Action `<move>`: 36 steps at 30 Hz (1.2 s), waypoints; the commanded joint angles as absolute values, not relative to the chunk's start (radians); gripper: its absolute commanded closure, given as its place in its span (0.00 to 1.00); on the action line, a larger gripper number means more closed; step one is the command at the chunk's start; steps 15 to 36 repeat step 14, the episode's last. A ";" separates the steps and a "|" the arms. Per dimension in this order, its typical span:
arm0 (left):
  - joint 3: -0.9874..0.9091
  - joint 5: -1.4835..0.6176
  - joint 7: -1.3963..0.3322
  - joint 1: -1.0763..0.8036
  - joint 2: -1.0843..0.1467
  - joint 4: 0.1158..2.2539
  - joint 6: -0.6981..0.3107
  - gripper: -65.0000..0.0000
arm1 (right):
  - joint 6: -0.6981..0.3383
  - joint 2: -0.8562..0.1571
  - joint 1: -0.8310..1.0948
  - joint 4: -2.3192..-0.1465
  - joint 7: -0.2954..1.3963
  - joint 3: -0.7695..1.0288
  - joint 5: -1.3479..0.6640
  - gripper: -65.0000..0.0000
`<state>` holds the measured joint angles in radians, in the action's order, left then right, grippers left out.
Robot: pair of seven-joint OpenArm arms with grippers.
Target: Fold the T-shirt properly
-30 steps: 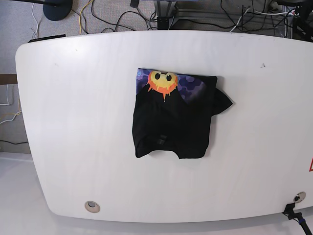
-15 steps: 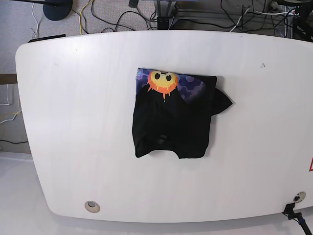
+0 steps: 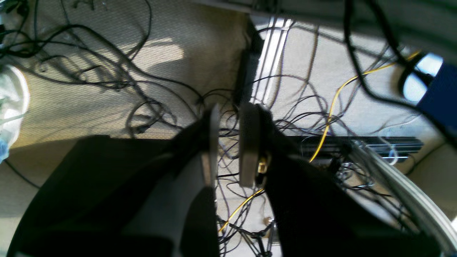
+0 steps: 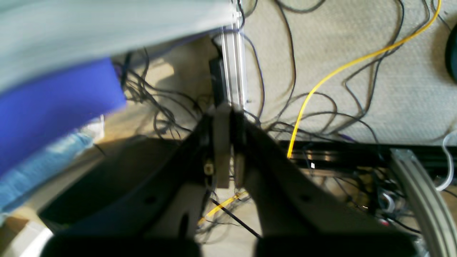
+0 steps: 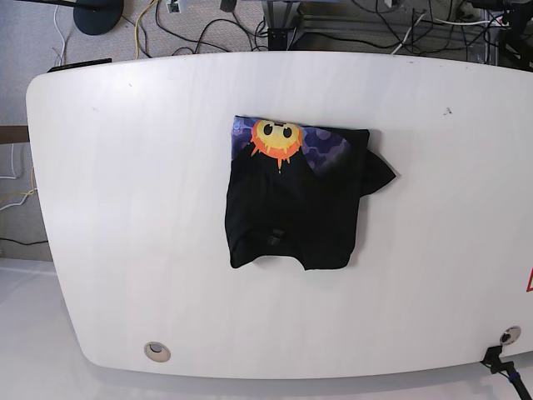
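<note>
T-shirt folded on table; sun-face print, no readable writing.

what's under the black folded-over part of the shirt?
On the T-shirt, the sun-face print and purple-blue pattern peek out at the far edge. The rest of the print is covered by black cloth. White table lies underneath.

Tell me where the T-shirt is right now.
In the base view the T-shirt lies in a folded bundle on the white table, slightly right of centre and nearer the far edge, sun-face print at its far end. Neither wrist view shows it.
</note>
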<state>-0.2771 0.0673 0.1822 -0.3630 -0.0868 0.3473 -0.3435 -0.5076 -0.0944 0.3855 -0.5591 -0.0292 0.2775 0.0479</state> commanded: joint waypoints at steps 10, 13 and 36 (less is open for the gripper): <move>-0.277 0.067 0.077 -0.217 -0.111 0.160 -0.292 0.87 | -0.512 -0.102 0.229 -0.337 -0.036 0.277 0.054 1.00; -0.277 0.067 0.073 -0.188 -0.111 0.160 -0.265 0.87 | -0.472 -0.102 0.220 -0.331 -0.036 0.277 0.054 1.00; -0.277 0.067 0.073 -0.186 -0.108 0.160 -0.259 0.87 | -0.458 -0.101 0.220 -0.331 -0.036 0.277 0.054 1.00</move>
